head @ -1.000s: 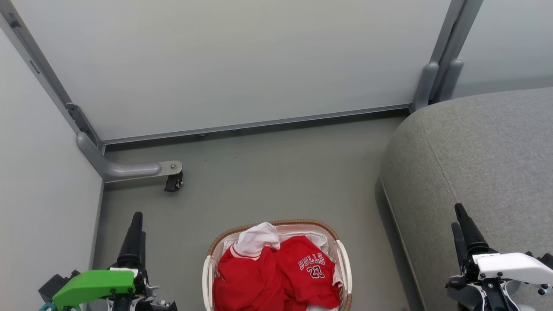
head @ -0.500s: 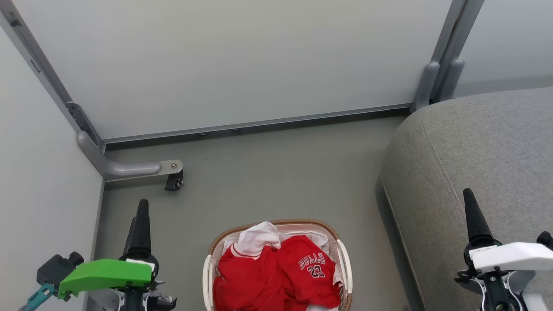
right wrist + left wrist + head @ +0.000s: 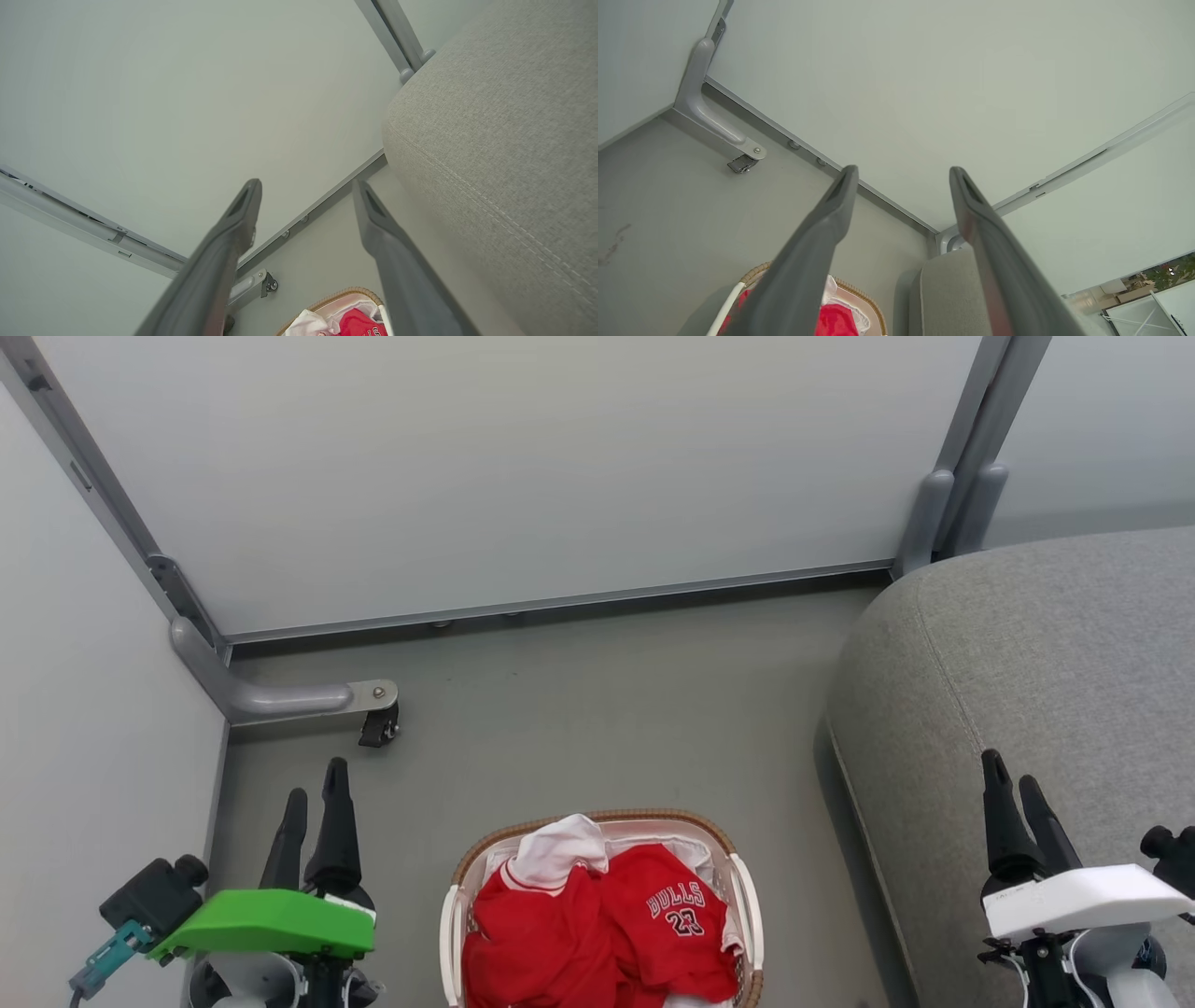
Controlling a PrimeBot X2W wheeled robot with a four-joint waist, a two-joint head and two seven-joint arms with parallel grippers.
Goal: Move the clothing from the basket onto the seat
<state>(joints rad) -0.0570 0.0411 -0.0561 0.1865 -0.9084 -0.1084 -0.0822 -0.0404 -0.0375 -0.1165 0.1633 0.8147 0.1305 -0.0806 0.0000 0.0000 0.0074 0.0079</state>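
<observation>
At the bottom centre of the head view, the basket stands on the grey floor. It is white plastic with a brown woven rim, and the frame's lower edge cuts it off. The clothing lies heaped inside it. A red jersey lettered "BULLS 23" is on the right. A second red garment is on the left, its white sleeve with striped trim reaching the far rim.

At lower left, the left gripper rises from under a green cover, apart from the basket. Its dark fingers point up the frame, spread wide, with nothing between them. At lower right, the right gripper stands above a white cover, in front of the seat. Its fingers are likewise parted and empty. Both wrist views show a broad gap between the finger pairs.

The seat, grey fabric with a rounded corner and a stitched seam, takes up the right side. A strip of floor separates it from the basket.

Farther up, at middle left, a small black caster sits under a grey metal foot. Pale partition panels span the top, joined at upper right by grey posts.
</observation>
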